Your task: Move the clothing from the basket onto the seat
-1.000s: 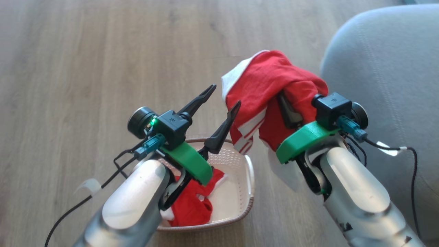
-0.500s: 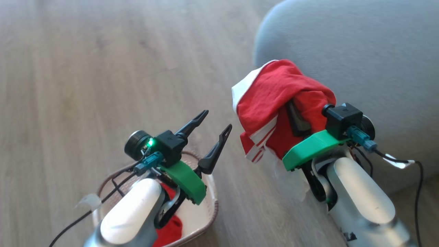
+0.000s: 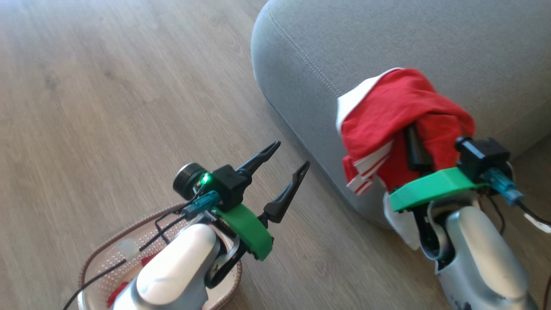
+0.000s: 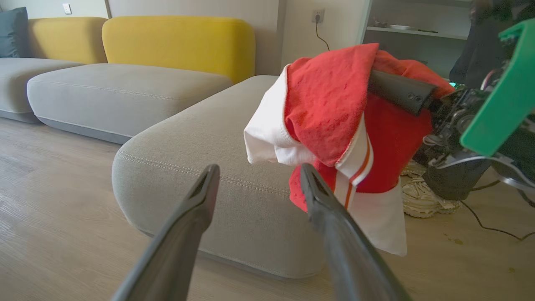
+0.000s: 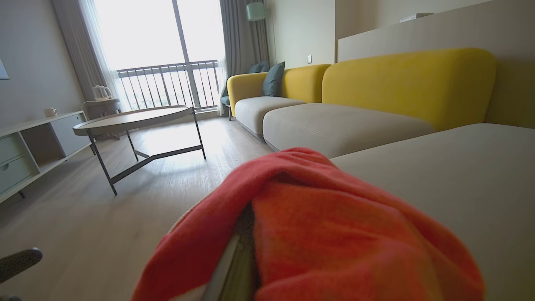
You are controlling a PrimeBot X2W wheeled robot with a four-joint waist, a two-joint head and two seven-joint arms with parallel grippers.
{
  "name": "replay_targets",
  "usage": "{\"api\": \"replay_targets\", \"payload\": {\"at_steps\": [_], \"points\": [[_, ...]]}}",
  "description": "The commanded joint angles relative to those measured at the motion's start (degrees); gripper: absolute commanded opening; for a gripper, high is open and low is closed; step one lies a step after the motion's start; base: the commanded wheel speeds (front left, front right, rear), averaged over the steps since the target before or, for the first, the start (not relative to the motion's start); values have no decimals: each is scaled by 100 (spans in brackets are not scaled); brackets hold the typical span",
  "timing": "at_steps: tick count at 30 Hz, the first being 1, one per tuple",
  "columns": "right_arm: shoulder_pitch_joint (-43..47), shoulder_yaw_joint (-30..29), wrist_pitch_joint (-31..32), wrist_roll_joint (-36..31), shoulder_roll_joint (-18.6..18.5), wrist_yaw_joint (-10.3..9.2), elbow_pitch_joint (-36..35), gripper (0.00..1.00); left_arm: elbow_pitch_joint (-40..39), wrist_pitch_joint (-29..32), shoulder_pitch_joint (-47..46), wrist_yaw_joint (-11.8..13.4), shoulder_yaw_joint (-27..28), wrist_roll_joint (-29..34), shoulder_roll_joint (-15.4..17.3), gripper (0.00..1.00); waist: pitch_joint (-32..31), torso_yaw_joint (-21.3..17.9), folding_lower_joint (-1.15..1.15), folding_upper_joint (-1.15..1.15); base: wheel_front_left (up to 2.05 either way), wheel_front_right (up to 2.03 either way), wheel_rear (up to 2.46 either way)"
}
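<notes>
Right jaws are clamped on the clothing. It's a red piece with white panels, draped right over them at the middle right of the head view, hanging up in the air by the rounded edge of the grey seat, which takes up the upper right. It isn't lying on the seat yet. Left jaws are wide apart with nothing in them, lower middle, over the wood floor. The basket sits bottom left, mostly behind the left forearm, with some red fabric showing inside.
</notes>
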Motion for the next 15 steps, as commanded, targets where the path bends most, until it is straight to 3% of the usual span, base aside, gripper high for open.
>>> {"api": "replay_targets", "payload": {"at_steps": [1, 8, 15], "points": [[-65, 19, -27, -41, 55, 40, -257, 0, -152, -25, -363, 5, 171, -36, 59, 100, 53, -37, 0, 0, 0, 0, 0], [120, -405, -27, -211, 54, 40, -529, 0, -196, -25, -601, 5, -115, -73, 100, 100, 287, -101, 0, 0, 0, 0, 0], [-480, -933, -27, -291, -164, 40, -456, 0, -479, -25, -676, 5, -224, -11, 276, 100, 777, -112, 0, 0, 0, 0, 0]]}}
